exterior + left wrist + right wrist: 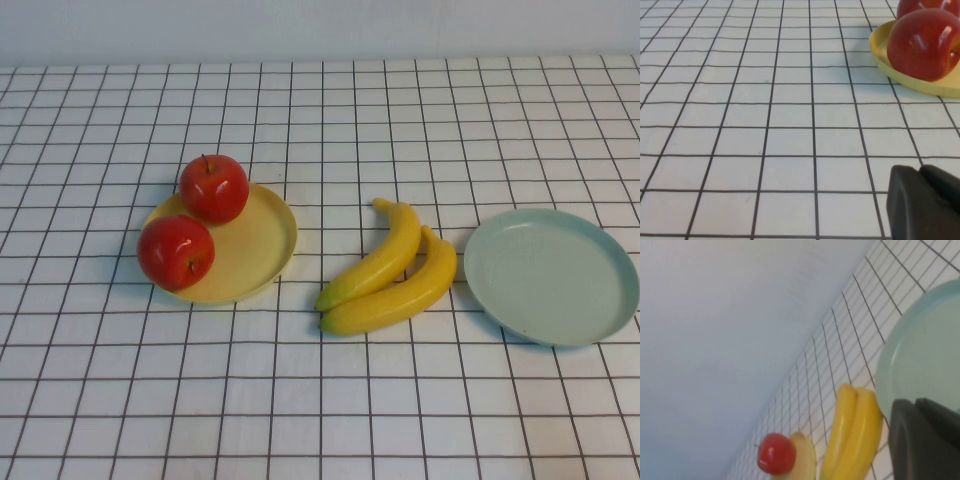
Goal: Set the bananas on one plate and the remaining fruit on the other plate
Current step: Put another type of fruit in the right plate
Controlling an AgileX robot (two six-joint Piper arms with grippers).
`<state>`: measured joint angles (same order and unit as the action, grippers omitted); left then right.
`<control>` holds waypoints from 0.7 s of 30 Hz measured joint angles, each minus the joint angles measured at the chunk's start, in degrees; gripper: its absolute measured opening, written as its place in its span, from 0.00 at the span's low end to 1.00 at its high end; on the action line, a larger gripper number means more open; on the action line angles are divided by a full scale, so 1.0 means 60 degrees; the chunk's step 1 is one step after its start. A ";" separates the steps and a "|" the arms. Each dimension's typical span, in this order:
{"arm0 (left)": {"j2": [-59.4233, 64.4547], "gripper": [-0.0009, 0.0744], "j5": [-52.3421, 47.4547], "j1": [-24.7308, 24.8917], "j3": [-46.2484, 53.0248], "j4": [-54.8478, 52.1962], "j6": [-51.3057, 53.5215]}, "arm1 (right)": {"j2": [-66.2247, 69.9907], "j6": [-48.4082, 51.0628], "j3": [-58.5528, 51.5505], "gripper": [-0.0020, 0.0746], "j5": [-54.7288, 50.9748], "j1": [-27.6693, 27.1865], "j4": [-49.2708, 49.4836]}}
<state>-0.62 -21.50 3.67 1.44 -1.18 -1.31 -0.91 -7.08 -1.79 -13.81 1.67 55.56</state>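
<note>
Apples (195,220) sit on the yellow plate (262,240); bananas (390,270) lie beside the blue-green plate (552,275).
Left gripper (925,202) near apples, right gripper (925,440) over blue-green plate; jaws: both shut, empty.

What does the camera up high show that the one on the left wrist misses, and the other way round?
Of the two, only the high view shows the two bananas lying on the checked tablecloth between the plates, and the empty pale blue-green plate on the right. Neither gripper appears there.

Only the left wrist view shows a dark part of the left gripper, at the picture's edge, over bare cloth. The right gripper appears only in the right wrist view, beside the blue-green plate.

Both show the yellow plate holding two red apples, and the tablecloth.
</note>
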 joint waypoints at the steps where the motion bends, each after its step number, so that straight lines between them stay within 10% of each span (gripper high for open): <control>1: 0.0000 0.01 0.0000 0.0000 0.0000 0.0000 0.0000 | 0.0000 -0.0017 0.0000 0.01 0.0176 0.0000 0.0155; 11: 0.0000 0.01 0.0000 0.0000 0.0000 0.0000 0.0000 | 0.0000 0.0010 0.0000 0.01 0.1189 0.0000 0.0426; 21: 0.0000 0.01 0.0000 0.0000 0.0000 0.0000 0.0000 | 0.2190 0.1018 0.2600 0.01 -0.3093 0.0000 -0.3377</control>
<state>-0.62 -21.50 3.67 1.44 -1.18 -1.31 12.23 -0.97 13.81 -32.36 1.67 35.30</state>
